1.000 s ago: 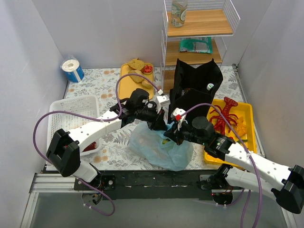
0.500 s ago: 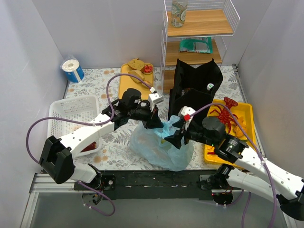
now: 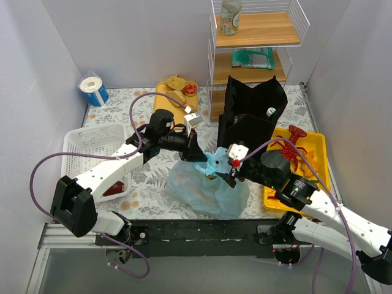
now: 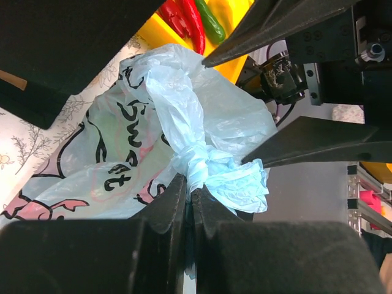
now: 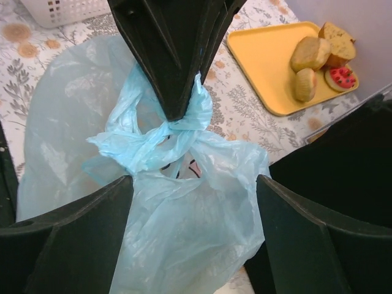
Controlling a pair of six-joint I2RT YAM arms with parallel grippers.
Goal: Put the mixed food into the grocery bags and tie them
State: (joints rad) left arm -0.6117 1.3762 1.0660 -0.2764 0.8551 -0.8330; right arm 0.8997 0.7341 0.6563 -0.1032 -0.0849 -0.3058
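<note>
Now the left gripper (image 4: 190,199) is clamping the light-blue bag's (image 4: 116,159) knotted handles (image 4: 202,162) while the right gripper (image 5: 195,179) is hovering wide apart, seemingly due to regrip and cinch

A: Any writing to read here?
B: Only on the light-blue bag (image 4: 116,153): black cartoon lettering, roughly "Sw" and "at", lying sideways in the left wrist view.
A: The label of the bottle (image 3: 231,16) on the shelf (image 3: 257,30)?
B: Too small to read.
</note>
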